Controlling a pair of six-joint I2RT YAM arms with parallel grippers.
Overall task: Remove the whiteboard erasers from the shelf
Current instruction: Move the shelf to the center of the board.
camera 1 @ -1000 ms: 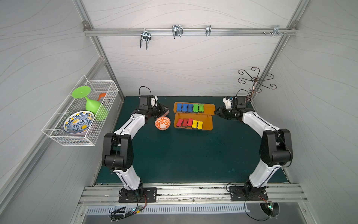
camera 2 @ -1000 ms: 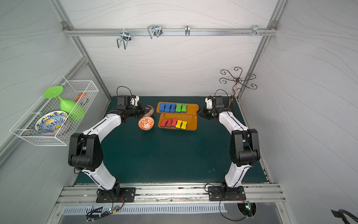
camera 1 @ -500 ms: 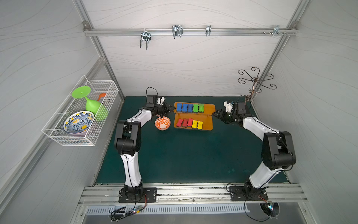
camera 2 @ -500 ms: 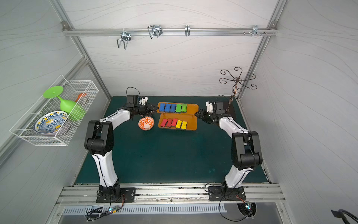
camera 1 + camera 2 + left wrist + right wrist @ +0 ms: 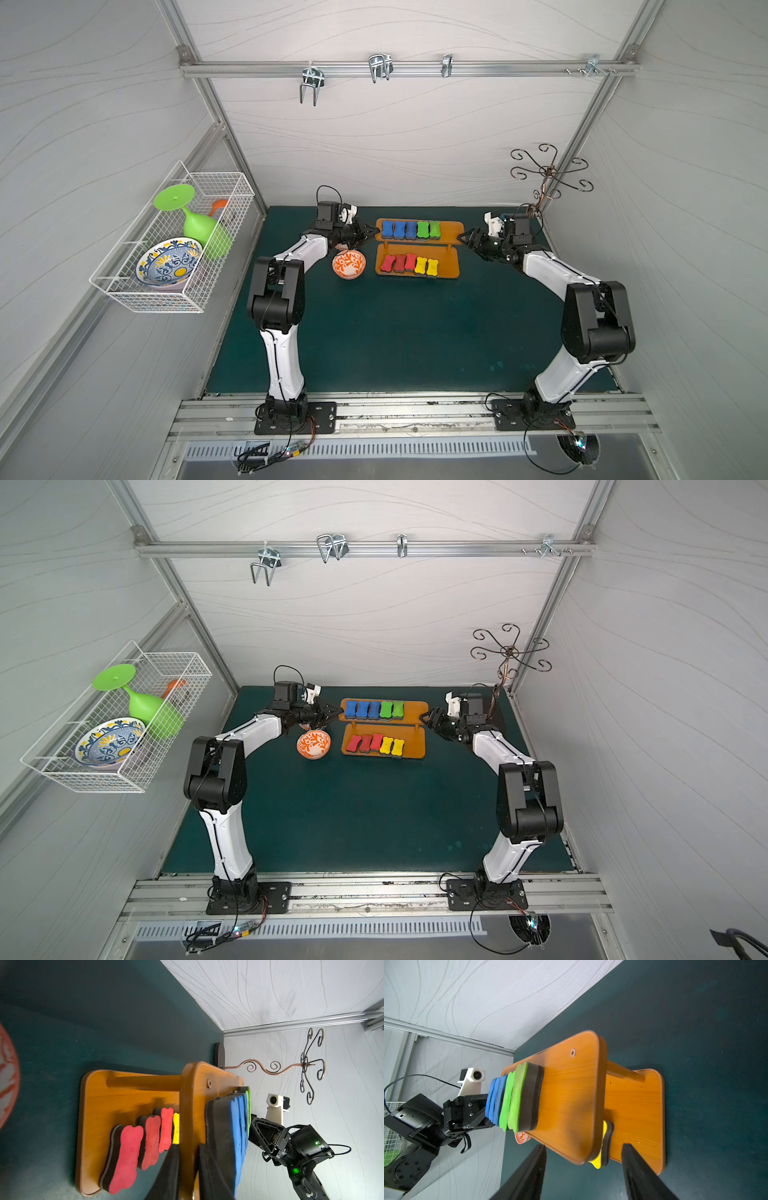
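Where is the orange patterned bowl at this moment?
In both top views the bowl stands on the mat, beside the lower board of the shelf, on the left arm's side, close to the left gripper.

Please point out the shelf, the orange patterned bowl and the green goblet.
shelf (image 5: pixel 451 228): in a top view, bare end of its upper board.
orange patterned bowl (image 5: pixel 348 264): in a top view, middle of its patterned surface.
green goblet (image 5: pixel 206 235): in a top view, its cup.

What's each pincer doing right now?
Left pincer: closed on the upper board of the shelf.
Right pincer: open at the other end of it, holding nothing.
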